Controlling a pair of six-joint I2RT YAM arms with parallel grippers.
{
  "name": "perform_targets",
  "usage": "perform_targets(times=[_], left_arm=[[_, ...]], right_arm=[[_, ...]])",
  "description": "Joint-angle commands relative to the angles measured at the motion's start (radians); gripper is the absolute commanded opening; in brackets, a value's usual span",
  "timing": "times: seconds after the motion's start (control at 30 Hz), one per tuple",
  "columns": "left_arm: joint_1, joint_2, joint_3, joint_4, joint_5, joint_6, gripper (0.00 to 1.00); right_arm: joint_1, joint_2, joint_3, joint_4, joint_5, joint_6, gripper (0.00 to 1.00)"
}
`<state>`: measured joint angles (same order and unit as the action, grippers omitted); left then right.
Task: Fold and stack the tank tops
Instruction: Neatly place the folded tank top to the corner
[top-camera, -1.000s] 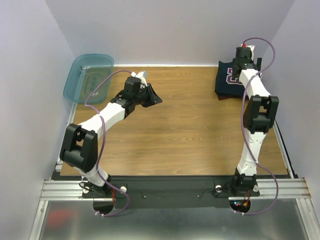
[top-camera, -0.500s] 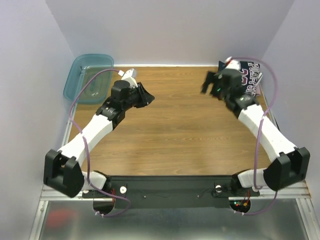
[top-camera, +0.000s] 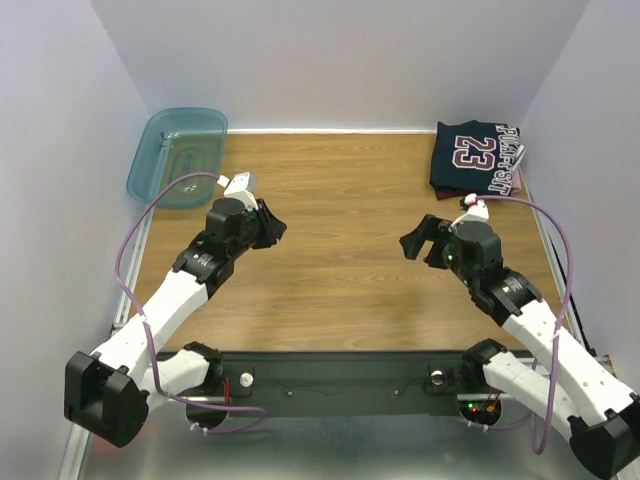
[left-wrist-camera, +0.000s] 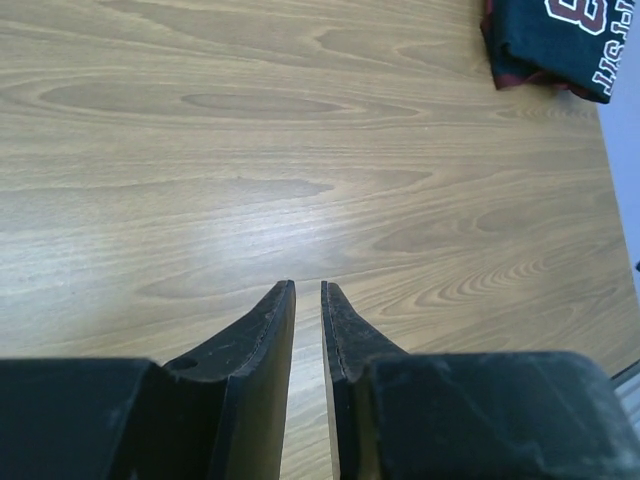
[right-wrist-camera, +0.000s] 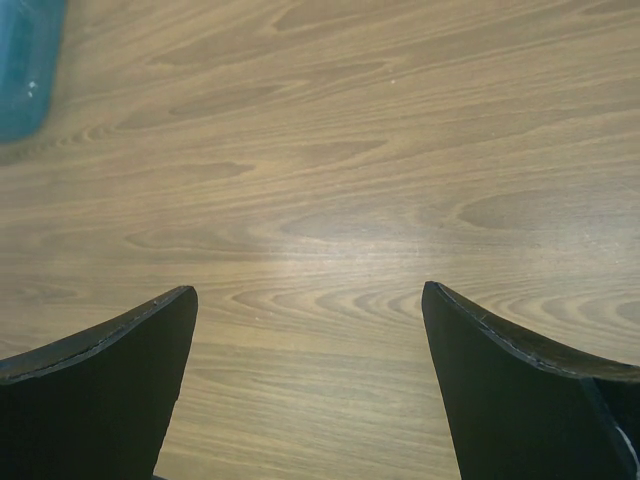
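A navy tank top (top-camera: 476, 158) with red trim and white "23" lies folded at the table's back right corner; its corner also shows in the left wrist view (left-wrist-camera: 556, 40). A pale edge of cloth (top-camera: 519, 156) peeks out at its right side. My left gripper (top-camera: 270, 228) hovers over bare wood left of centre, its fingers (left-wrist-camera: 308, 285) a narrow slit apart with nothing between them. My right gripper (top-camera: 422, 240) hangs right of centre, well in front of the navy top, wide open (right-wrist-camera: 310, 292) and empty above the wood.
A teal plastic bin (top-camera: 178, 155) sits at the back left corner, its edge visible in the right wrist view (right-wrist-camera: 25, 60). Grey walls close in the wooden table (top-camera: 340, 270) on three sides. Cables loop off both arms.
The right arm left the navy top at the back corner and swung down toward the near middle right. The left arm also pulled back toward the near side. Neither gripper's opening changed.
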<state>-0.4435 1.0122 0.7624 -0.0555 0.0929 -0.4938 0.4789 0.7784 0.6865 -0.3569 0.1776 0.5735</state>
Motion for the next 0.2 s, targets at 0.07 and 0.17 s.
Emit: perform_targets(times=[0.07, 0.17], left_arm=[[-0.003, -0.021, 0.009, 0.028, -0.016, 0.023, 0.29], [-0.003, -0.026, 0.023, 0.016, -0.015, 0.032, 0.29]], right_arm=[[-0.002, -0.001, 0.022, 0.062, 0.059, 0.022, 1.00], [-0.002, -0.001, 0.031, 0.062, 0.086, 0.029, 1.00]])
